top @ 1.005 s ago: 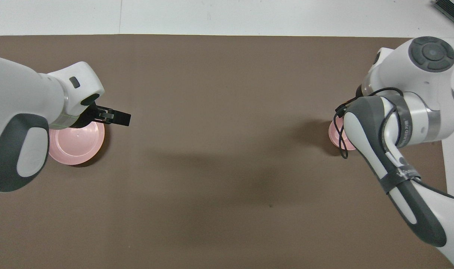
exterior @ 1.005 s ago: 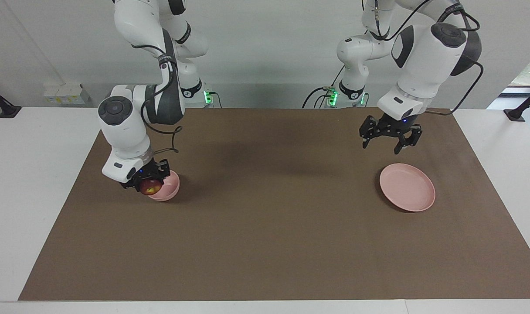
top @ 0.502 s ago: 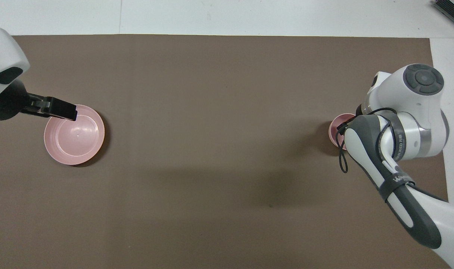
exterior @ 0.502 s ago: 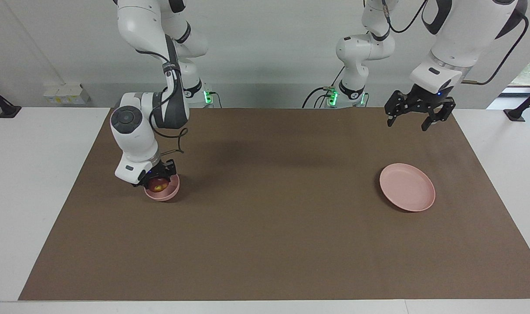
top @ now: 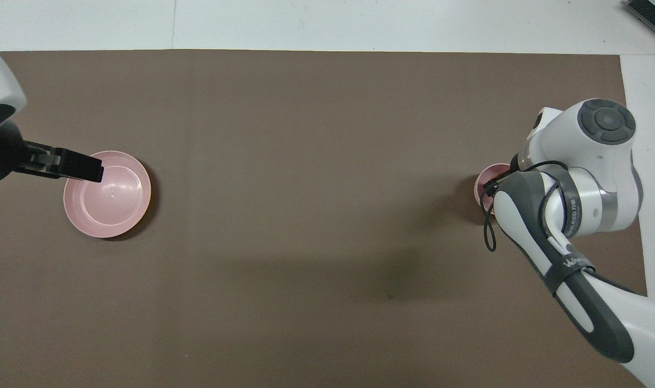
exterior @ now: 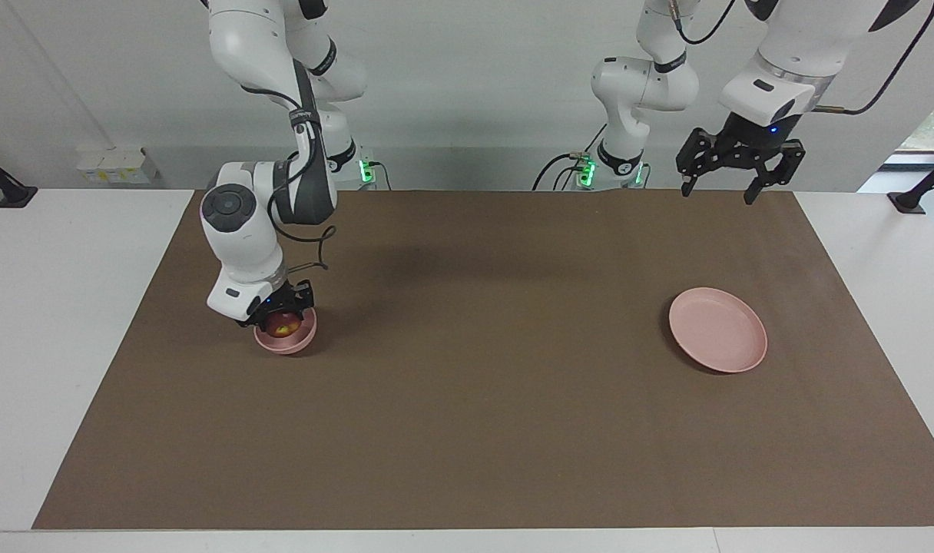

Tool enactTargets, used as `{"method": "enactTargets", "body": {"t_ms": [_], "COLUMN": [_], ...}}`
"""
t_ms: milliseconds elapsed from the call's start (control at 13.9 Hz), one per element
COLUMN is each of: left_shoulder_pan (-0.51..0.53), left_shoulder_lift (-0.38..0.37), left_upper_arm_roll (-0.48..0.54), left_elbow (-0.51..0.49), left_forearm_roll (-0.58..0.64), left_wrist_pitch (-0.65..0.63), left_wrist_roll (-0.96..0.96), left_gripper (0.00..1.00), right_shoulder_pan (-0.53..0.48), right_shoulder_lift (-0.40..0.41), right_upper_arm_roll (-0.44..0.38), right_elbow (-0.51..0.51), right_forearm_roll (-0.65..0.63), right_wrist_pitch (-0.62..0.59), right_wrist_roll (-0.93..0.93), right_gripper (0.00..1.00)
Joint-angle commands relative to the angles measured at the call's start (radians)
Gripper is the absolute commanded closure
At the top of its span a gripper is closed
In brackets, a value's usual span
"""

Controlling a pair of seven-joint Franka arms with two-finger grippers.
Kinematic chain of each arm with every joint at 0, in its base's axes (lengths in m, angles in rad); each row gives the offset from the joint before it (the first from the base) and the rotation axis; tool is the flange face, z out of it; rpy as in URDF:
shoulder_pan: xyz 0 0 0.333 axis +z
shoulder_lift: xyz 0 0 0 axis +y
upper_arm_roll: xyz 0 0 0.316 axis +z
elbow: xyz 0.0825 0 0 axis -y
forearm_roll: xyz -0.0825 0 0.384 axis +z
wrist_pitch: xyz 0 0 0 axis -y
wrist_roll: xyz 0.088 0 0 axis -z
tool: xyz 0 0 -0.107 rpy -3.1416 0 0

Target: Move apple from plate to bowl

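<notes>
The dark red apple [exterior: 285, 328] lies inside the small pink bowl [exterior: 301, 340] toward the right arm's end of the table. My right gripper [exterior: 281, 316] hangs low over the bowl, right at the apple. In the overhead view the right arm covers most of the bowl [top: 485, 183] and hides the apple. The wide pink plate [exterior: 717, 330] lies empty toward the left arm's end; it also shows in the overhead view [top: 109, 196]. My left gripper [exterior: 732, 173] is open and empty, raised high above the plate.
A brown mat [exterior: 482, 369] covers the table, with white table margins [exterior: 60, 322] at both ends. Nothing else lies on the mat.
My right gripper carried the apple from beside the bowl's rim down into the bowl. My left gripper rose higher above the plate and moved outward.
</notes>
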Motion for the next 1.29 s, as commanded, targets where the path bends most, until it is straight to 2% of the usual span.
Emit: {"method": "enactTargets", "body": {"t_ms": [0,144,215,431,789,933,1220], "left_shoulder_pan": [0.002,0.000,0.000,-0.004,-0.001,0.002,0.010], "left_shoulder_lift": [-0.018,-0.024,-0.029,-0.052,-0.052,-0.052,-0.051], "left_upper_arm_roll": [0.010,0.016,0.018,0.015,0.018,0.022,0.024], "left_elbow": [-0.034,-0.038,-0.036,-0.053,-0.050,-0.050,-0.048], "left_forearm_roll": [0.017,0.017,0.017,0.017,0.017,0.015,0.015], "left_wrist_pitch": [-0.021,-0.024,-0.026,-0.046,-0.040,-0.040,-0.038], "left_wrist_roll": [-0.001,0.000,0.002,0.006,0.033,0.031,0.025], "left_gripper": [0.00,0.00,0.00,0.00,0.00,0.00,0.00], "right_shoulder_pan": [0.001,0.003,0.003,0.009,0.015,0.026,0.072], "right_shoulder_lift": [-0.005,-0.005,-0.004,-0.008,-0.057,-0.091,-0.192], "right_upper_arm_roll": [0.003,0.002,0.002,0.005,0.014,0.014,0.014], "right_elbow": [-0.020,-0.017,-0.011,0.027,0.076,0.078,0.121], "right_forearm_roll": [0.012,0.012,0.012,0.012,0.013,0.013,0.012], "right_wrist_pitch": [0.030,0.029,0.024,-0.002,-0.065,-0.077,-0.207], "right_wrist_roll": [0.036,0.036,0.036,0.036,0.206,0.273,0.513], "right_gripper": [0.28,0.02,0.00,0.00,0.00,0.00,0.00]}}
